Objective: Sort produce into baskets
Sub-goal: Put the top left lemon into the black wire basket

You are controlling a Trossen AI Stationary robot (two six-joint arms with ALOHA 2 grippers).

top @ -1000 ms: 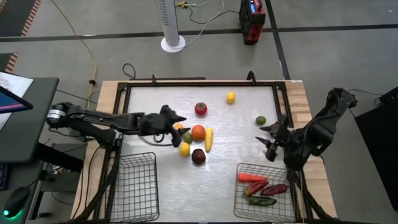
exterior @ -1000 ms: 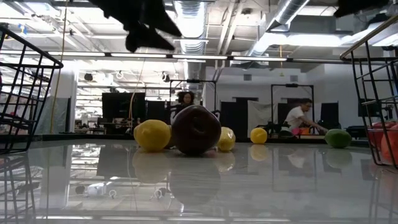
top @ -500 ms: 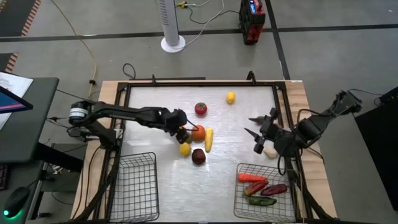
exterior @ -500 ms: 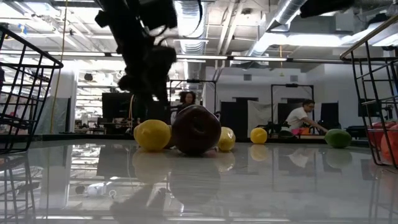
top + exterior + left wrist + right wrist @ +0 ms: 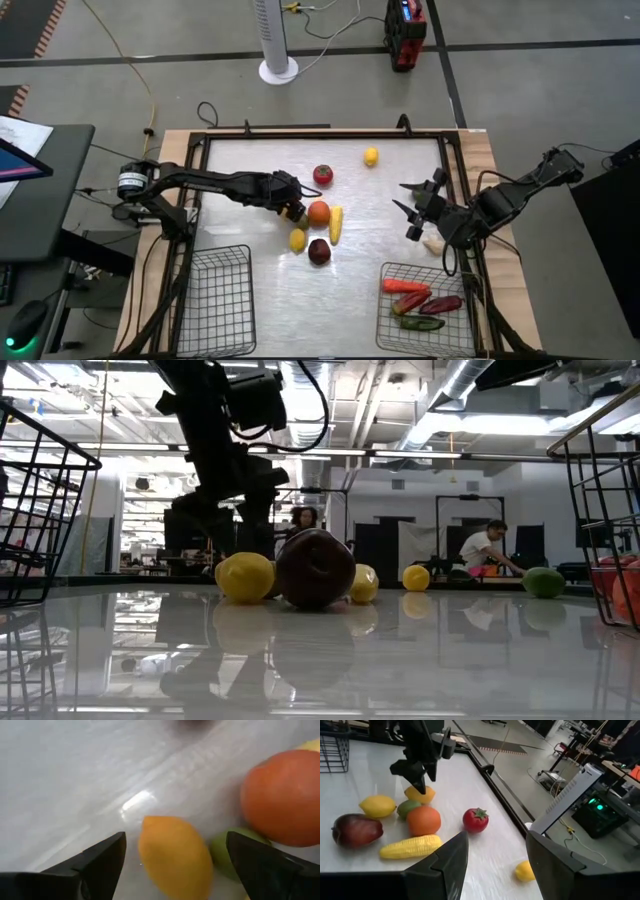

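Observation:
My left gripper (image 5: 293, 209) is low over the produce cluster at mid-table, open and pointing steeply down. Its fingers stand on either side of an orange-yellow lemon-shaped fruit (image 5: 175, 857) without touching it. Beside that fruit lie a green lime (image 5: 225, 862), an orange (image 5: 318, 212), a corn cob (image 5: 336, 224), a yellow lemon (image 5: 297, 240) and a dark red fruit (image 5: 319, 251). A tomato (image 5: 323, 175) and another lemon (image 5: 371, 156) lie farther back. My right gripper (image 5: 408, 210) hovers open at the right, with nothing between its fingers.
The left basket (image 5: 215, 300) stands at the near left. The right basket (image 5: 388, 310) at the near right holds red, dark purple and green elongated pieces. A whitish garlic bulb (image 5: 433, 243) lies by the right arm. A green fruit (image 5: 544, 582) rests on the right side of the table.
My left gripper has gone down onto the produce cluster, tipped to point steeply down, and opened around the orange-yellow fruit. My right gripper has drifted from near the right basket toward the far edge and rolled. The produce has stayed put.

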